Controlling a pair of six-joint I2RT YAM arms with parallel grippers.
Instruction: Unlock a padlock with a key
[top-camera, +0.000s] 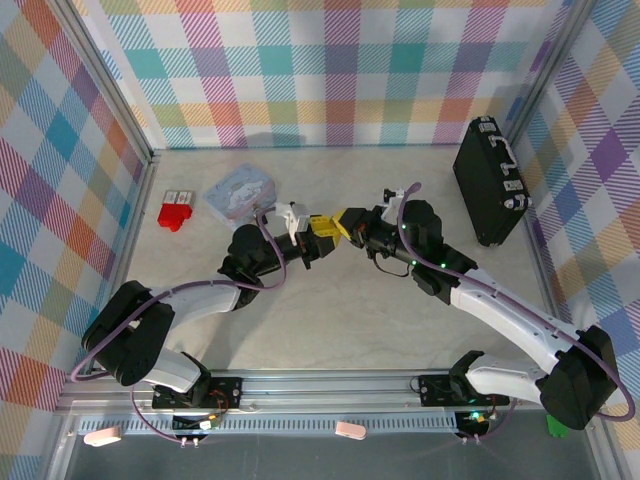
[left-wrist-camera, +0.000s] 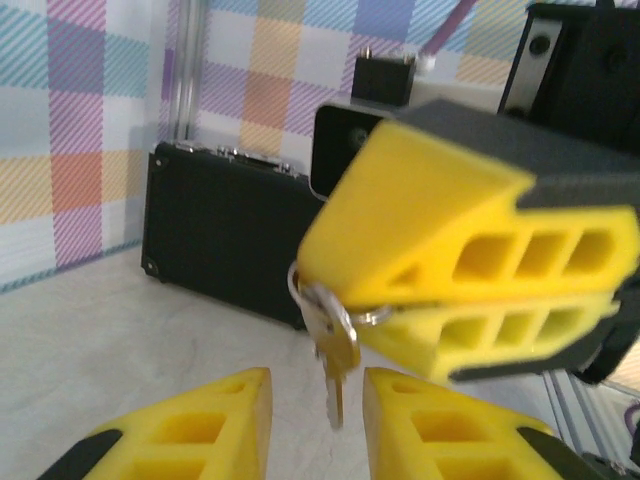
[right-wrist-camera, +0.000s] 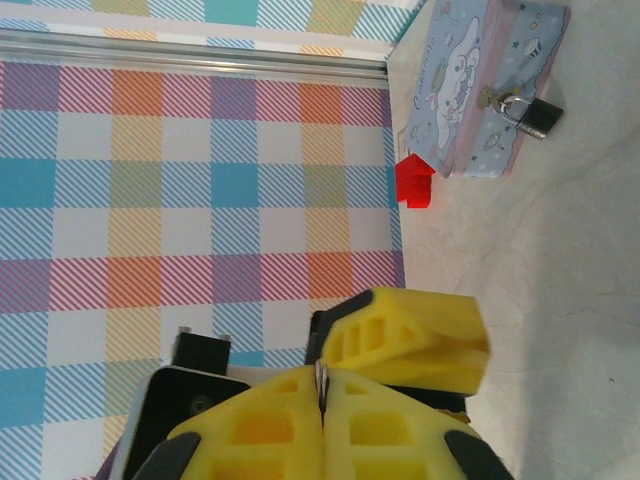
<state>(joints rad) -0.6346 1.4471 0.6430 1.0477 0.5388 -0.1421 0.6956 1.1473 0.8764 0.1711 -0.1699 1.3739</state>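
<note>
Where the two arms meet above the middle of the desk (top-camera: 330, 330), the top view shows the left end effector (top-camera: 320, 238) and the right end effector (top-camera: 351, 222) tip to tip. A pastel tin (top-camera: 240, 190) and a red block (top-camera: 174, 213) lie to their left, and a black case (top-camera: 490, 182) lies at the far right. Left wrist view: the right end effector's yellow fingers are clamped on the ring of the key (left-wrist-camera: 338, 350). The key hangs in the gap between the left end effector's parted fingers (left-wrist-camera: 215, 415). Right wrist view: the right end effector's closed pads pinch a thin metal sliver. The padlock (right-wrist-camera: 532, 114) hangs on the tin's front clasp, well apart from the key.
</note>
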